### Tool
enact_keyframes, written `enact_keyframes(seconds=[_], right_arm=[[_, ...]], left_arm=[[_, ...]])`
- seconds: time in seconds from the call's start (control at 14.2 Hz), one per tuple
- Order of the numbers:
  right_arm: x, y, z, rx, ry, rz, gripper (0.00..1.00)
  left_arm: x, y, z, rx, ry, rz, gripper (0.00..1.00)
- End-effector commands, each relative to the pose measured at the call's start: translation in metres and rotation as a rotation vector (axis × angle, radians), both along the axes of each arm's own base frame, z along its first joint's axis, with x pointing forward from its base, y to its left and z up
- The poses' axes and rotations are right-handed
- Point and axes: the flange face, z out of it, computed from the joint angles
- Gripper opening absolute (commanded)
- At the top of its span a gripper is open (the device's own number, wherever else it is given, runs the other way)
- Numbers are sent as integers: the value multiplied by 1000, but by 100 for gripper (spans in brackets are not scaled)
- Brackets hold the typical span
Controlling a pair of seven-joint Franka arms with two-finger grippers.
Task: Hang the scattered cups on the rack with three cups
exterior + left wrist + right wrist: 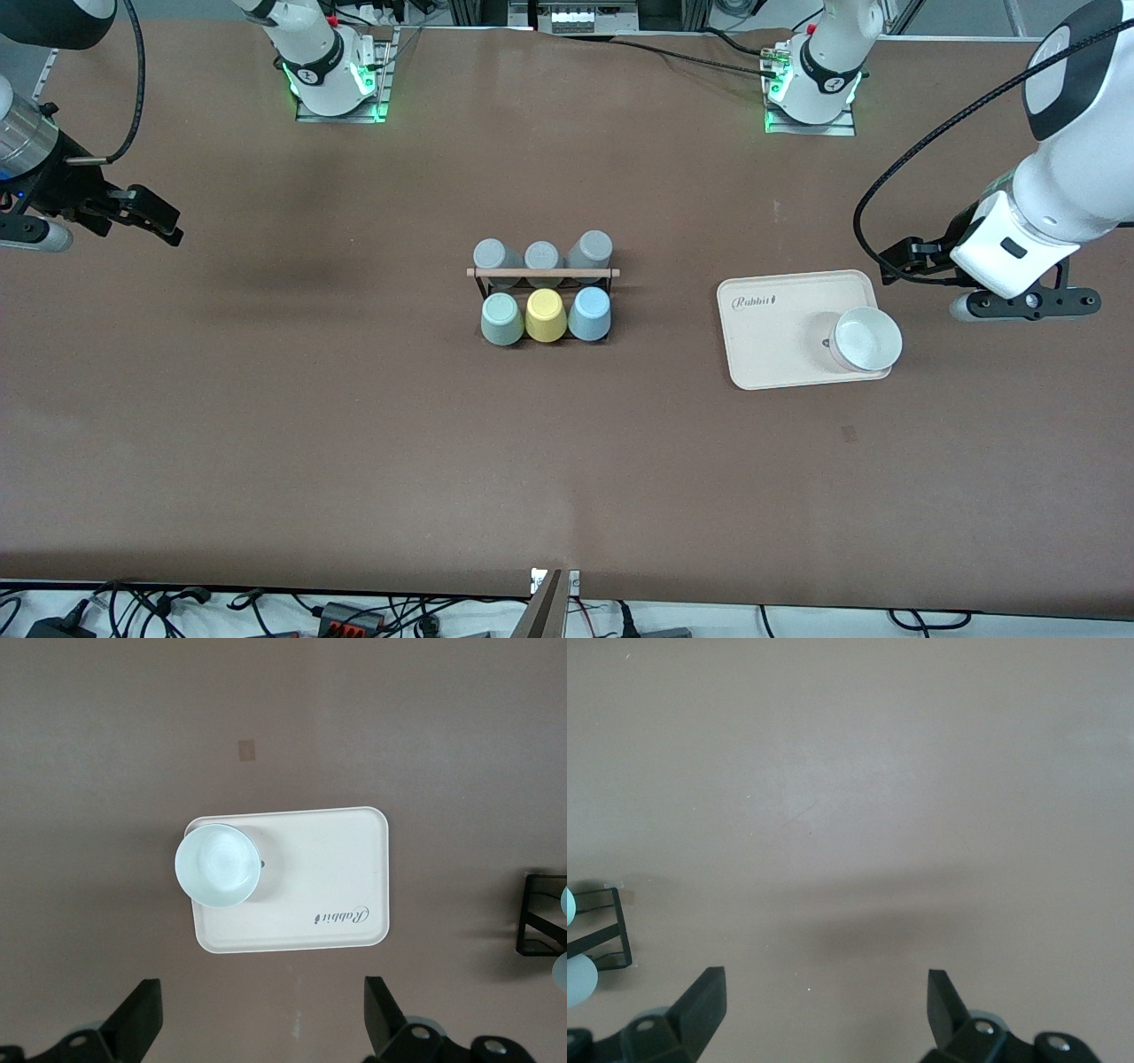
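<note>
**Open, empty hands at the table's ends; cups already on the rack between them**

Left gripper (263,1014) spread wide, empty, over bare table beside the tray (771,354) and its white bowl (866,338). Right gripper (159,217) likewise spread, holding nothing, at the right arm's end. About midway between: rack (542,272), mint cup (501,319) toward the right arm, blue cup (589,314) toward the left, yellow cup (546,315) between. Likely nothing left to hang.
</note>
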Motion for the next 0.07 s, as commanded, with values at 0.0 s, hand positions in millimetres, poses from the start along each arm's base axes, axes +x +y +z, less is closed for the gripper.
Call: enact_keyframes(seconds=[0.0], right_arm=[[5, -9, 6, 2, -18, -7, 100]], left_arm=[[-5, 1, 6, -12, -12, -14, 100]])
